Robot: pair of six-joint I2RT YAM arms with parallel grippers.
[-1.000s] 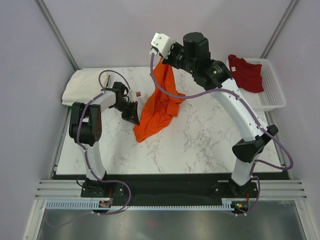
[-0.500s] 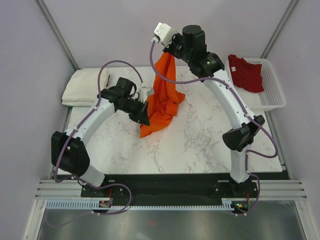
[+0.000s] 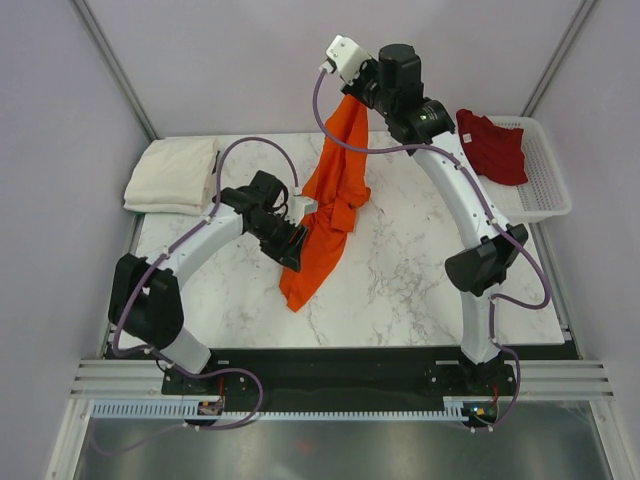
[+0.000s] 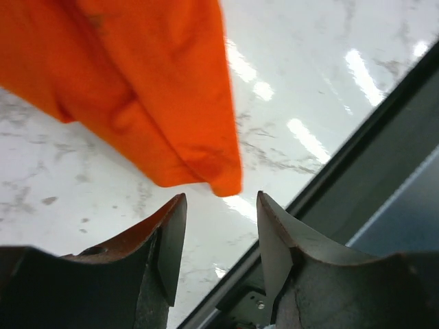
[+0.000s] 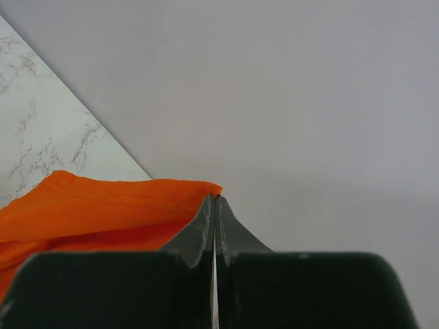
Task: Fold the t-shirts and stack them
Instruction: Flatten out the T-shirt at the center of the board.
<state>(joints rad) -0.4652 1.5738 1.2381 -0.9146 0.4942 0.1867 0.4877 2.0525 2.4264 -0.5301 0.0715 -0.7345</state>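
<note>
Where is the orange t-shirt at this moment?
In the top view the orange t-shirt hangs over the middle of the marble table, its top pinched in the right pincer, the open left pincer close at its left side.

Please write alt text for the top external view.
The right gripper holds an orange t-shirt hanging over the marble table, the left gripper beside its lower half. A folded cream t-shirt lies far left; a dark red t-shirt lies in a white basket, right.

A hanging t-shirt (image 3: 335, 190) is held centrally over the table (image 3: 420, 280). A folded t-shirt (image 3: 172, 175) is laid far left, and a third t-shirt (image 3: 492, 148) is set in the basket (image 3: 552, 205), far right.
</note>
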